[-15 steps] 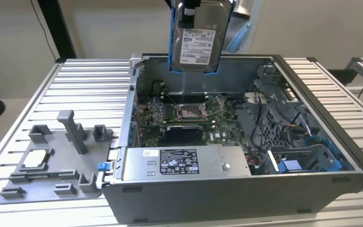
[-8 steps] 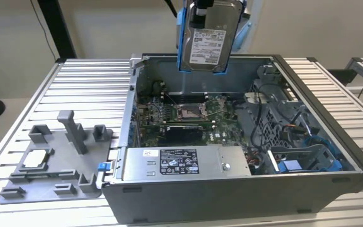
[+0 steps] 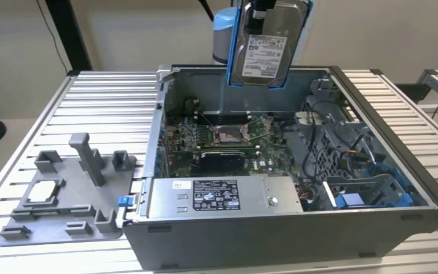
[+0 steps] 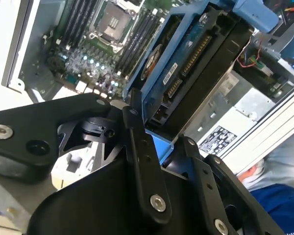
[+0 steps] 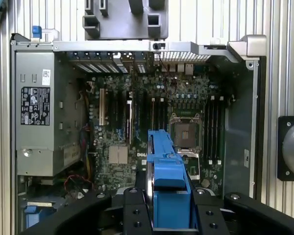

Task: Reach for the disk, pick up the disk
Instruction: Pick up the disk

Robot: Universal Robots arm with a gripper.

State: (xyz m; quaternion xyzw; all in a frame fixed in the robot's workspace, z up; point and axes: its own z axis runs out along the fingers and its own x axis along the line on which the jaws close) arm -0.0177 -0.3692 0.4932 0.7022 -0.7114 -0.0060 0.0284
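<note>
Disk grabbed — pick looks done.
Gripper (image 5: 169,215) clamped on the disk (image 3: 263,48), hanging upright at top centre of the exterior view, clear above the open case (image 3: 401,154) — nothing left but holding.

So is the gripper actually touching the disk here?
Touching. In the first wrist view the fingers close on either side of the blue-railed disk; the exterior view shows it hanging upright above the computer case.
</note>
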